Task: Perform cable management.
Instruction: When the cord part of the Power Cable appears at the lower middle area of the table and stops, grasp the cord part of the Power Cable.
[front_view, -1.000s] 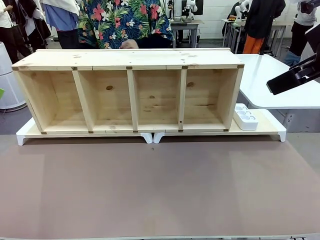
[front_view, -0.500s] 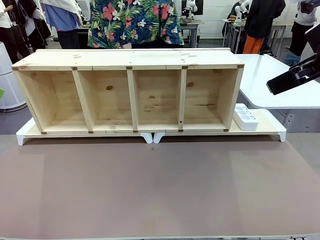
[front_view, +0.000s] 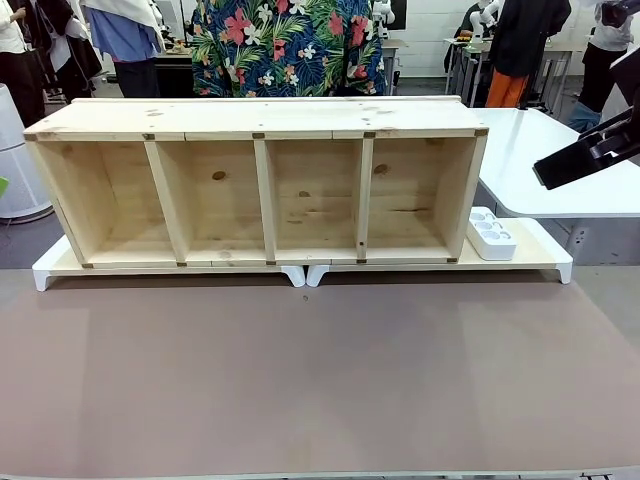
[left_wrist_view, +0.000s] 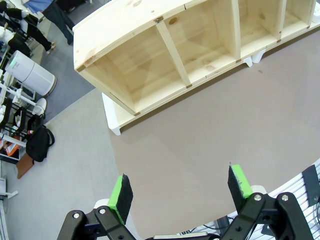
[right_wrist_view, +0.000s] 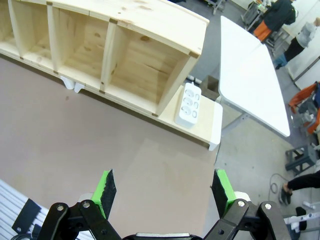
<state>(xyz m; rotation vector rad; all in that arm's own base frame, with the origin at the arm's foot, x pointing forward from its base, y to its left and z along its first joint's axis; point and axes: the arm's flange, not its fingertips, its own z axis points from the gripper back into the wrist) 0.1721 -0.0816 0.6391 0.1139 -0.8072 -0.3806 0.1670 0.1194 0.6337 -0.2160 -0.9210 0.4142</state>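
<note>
A: The left gripper is seen with its green pads spread wide and nothing held between them, above the near left of the brown table.

B: The right gripper is likewise released, its jaws parted and empty, over the table's near right.

A: The wooden shelf is set along the far edge on white risers. A white power strip is laid just beside its right end.

B: A person in a floral shirt is seen behind the shelf. Where the cable lies cannot be told.
</note>
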